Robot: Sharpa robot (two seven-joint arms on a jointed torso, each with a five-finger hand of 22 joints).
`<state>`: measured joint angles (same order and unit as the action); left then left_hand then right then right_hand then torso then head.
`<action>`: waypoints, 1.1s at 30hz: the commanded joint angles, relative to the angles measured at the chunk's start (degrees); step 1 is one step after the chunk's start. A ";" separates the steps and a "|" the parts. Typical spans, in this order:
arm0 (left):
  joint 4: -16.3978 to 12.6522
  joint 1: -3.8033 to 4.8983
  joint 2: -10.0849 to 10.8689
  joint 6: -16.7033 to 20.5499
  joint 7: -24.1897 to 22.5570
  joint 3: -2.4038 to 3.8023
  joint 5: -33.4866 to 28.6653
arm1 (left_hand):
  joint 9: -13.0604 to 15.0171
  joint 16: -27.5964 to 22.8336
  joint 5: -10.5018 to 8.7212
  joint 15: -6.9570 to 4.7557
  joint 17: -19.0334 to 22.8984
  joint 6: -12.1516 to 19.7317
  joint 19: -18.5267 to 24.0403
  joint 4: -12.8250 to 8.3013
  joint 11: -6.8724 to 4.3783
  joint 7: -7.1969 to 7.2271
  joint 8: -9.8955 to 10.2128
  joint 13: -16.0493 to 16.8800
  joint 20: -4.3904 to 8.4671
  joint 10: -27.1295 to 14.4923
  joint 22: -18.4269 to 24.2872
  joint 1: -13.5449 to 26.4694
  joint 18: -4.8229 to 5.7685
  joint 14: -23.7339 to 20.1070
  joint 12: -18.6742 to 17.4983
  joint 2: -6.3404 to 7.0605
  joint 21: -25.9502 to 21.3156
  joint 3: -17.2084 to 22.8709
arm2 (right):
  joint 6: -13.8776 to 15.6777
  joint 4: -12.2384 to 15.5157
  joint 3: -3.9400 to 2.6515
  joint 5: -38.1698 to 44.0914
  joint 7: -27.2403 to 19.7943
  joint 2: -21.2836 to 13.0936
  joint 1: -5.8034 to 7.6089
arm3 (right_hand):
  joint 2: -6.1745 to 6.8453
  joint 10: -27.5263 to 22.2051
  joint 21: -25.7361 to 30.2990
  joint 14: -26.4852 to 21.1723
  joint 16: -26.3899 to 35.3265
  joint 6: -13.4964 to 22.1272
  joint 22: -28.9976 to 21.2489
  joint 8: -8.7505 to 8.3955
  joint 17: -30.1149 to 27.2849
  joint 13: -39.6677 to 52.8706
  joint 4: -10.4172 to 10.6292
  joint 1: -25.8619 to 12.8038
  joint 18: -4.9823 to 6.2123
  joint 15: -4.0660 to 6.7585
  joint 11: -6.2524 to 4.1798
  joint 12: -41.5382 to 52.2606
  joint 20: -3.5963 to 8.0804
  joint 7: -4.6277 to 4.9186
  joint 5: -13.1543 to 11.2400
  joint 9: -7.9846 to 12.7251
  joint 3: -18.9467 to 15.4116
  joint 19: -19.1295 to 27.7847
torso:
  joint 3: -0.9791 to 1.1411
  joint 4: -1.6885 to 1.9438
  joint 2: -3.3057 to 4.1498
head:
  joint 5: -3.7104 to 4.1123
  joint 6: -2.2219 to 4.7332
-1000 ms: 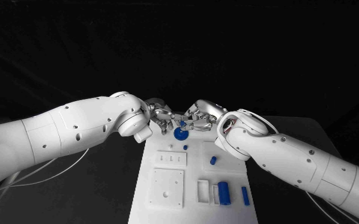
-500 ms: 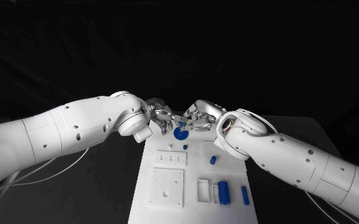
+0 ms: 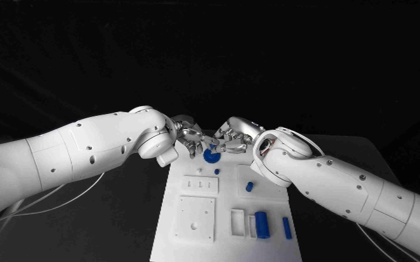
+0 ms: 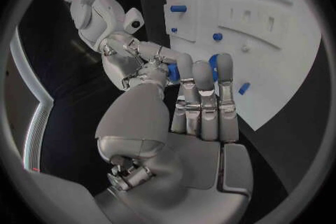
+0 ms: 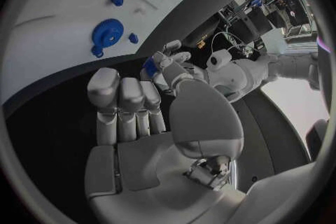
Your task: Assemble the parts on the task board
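The white task board (image 3: 223,213) runs down the middle of the table. At its far end both hands meet over a blue gear (image 3: 210,156) that lies on the board. My left hand (image 3: 189,133) pinches a small blue part (image 3: 213,145) between thumb and fingers, just above the gear. That part (image 5: 148,66) also shows at the left hand's fingertips (image 5: 168,60) in the right wrist view. My right hand (image 3: 235,138) is close beside it and most likely holds something too. The gear (image 5: 107,32) is partly hidden behind the left hand's fingers (image 4: 203,89).
Nearer me on the board lie a small blue peg (image 3: 216,171), a short blue piece (image 3: 249,186), a thick blue cylinder (image 3: 261,224) and a thin blue pin (image 3: 286,228). White raised blocks (image 3: 196,218) with recesses sit on the left half. Black table surrounds the board.
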<state>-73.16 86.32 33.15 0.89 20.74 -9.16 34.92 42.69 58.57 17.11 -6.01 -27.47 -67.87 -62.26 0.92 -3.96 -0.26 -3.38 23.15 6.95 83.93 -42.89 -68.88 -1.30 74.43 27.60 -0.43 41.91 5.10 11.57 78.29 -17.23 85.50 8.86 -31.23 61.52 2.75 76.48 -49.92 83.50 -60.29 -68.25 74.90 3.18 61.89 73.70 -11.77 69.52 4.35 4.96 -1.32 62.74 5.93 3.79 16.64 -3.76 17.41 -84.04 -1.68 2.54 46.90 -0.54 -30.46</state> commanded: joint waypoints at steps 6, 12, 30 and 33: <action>-0.18 0.02 0.05 -0.30 -0.72 -0.01 -0.66 | 1.44 0.14 4.02 0.06 0.12 0.81 -0.13 -5.22 0.25 -0.26 -0.34 -0.39 0.07 -0.06 -1.12 -0.64 0.36 -0.48 -0.69 -3.84 -0.31 4.70 | -0.85 0.14 0.00 0.38 -0.51 0.18 0.03 | 0.13 0.46 0.17 -0.12 -0.36 -0.47 5.97 0.40 0.07 0.10 0.17 0.33 -0.32 0.39 -0.02 0.22 0.52 -0.04 0.25 -0.10 -0.09 -1.04 | 0.04 0.01 0.00 | -0.02 -0.08; -0.19 0.02 0.13 -0.01 -0.76 -0.01 -0.83 | 3.03 0.19 -1.65 0.09 0.12 0.84 0.04 -7.38 0.27 -0.41 -0.34 -0.47 0.03 0.05 -2.32 2.59 0.13 -0.45 -0.73 -2.42 -0.32 14.40 | -0.83 0.02 0.02 0.38 -0.52 0.18 0.02 | 0.13 0.46 0.17 -0.12 -0.36 -0.47 5.97 0.40 0.07 0.10 0.17 0.33 -0.32 0.39 -0.02 0.22 0.52 -0.04 0.25 -0.10 -0.09 -1.04 | 0.00 0.01 -0.02 | -0.02 -0.15; -0.25 0.01 0.55 -0.09 0.00 -0.02 -2.77 | 12.51 1.20 6.86 -0.25 -0.82 -2.28 -0.78 -10.87 -0.10 0.74 -0.45 -0.59 0.31 2.19 -5.37 7.65 -0.04 0.60 -0.70 -0.45 -0.81 19.54 | 5.38 0.06 0.08 -1.44 -4.41 -2.13 -0.64 | 2.07 -3.33 12.75 -0.92 7.62 9.61 2.49 0.31 -5.30 -5.18 4.27 2.66 1.20 -1.00 1.52 -6.00 -0.98 2.46 -1.29 0.16 -12.77 -0.02 | 0.04 -0.01 -0.10 | -0.10 -0.10; -0.51 0.01 0.93 0.34 0.44 -0.04 -2.63 | 13.40 1.65 7.43 -0.54 -1.15 -2.63 -1.34 -11.20 -0.31 0.91 -0.42 -0.18 0.56 2.41 -5.82 7.90 -0.05 1.17 0.23 -0.41 -0.59 19.69 | 6.72 0.95 0.08 -2.09 -5.48 -3.58 -1.27 | 2.17 -3.33 12.95 -0.83 7.36 11.85 2.84 0.34 -4.67 -5.42 4.36 3.17 1.24 -1.09 1.52 -5.72 -1.00 2.68 0.06 0.24 -14.35 -0.31 | 0.08 -0.05 -0.09 | -0.22 -0.10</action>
<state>-73.41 86.29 34.00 0.93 20.81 -9.22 33.15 47.78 60.09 24.27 -6.64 -28.58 -67.65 -63.20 -3.90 -3.83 -1.86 -3.48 22.84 7.48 84.15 -48.66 -61.19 -1.30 75.25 27.63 -0.75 41.25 18.61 15.09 78.82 -17.16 84.61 6.32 -34.45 60.46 5.01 73.50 -37.25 82.47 -52.86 -56.87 74.94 3.76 57.12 68.34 -7.46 72.28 5.00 3.95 0.21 56.67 4.99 6.40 16.55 -3.58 3.33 -83.73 -1.63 2.52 46.81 -0.66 -30.55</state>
